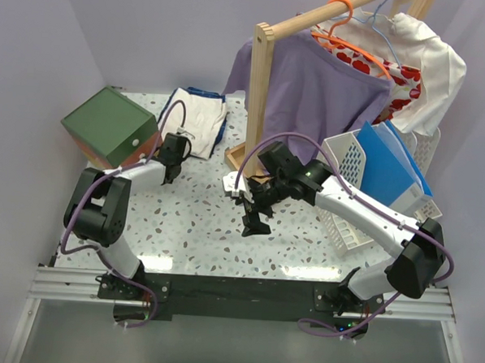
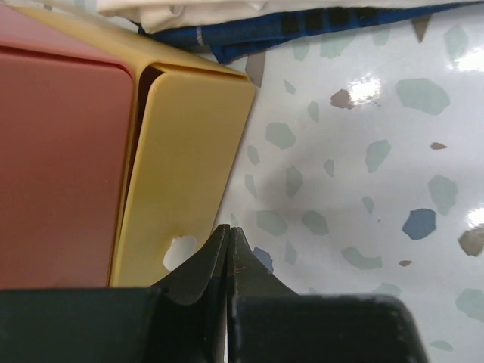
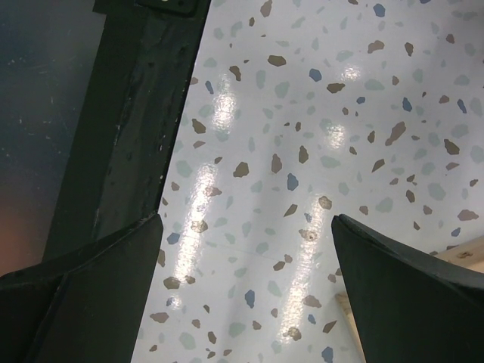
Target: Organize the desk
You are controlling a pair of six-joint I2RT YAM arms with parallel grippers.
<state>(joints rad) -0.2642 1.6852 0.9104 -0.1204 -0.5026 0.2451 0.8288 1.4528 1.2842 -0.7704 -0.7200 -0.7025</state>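
Two claws in view: desk (image 1: pixel 191 236) spans the scene under both arms, black rail nearest. Right claw (image 3: pixel 247 219) spread wide, holding nothing, above desk centre. Farther left, left claw (image 2: pixel 229 234) pinched closed, empty, tips just beside the drawer box (image 1: pixel 111 126) yellow front. Folded clothes (image 1: pixel 199 118) lie beyond, far side

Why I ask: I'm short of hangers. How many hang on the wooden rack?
2: an orange hanger above the heart-print garment, and a pale blue hanger just right of it. Others may be hidden under clothes.
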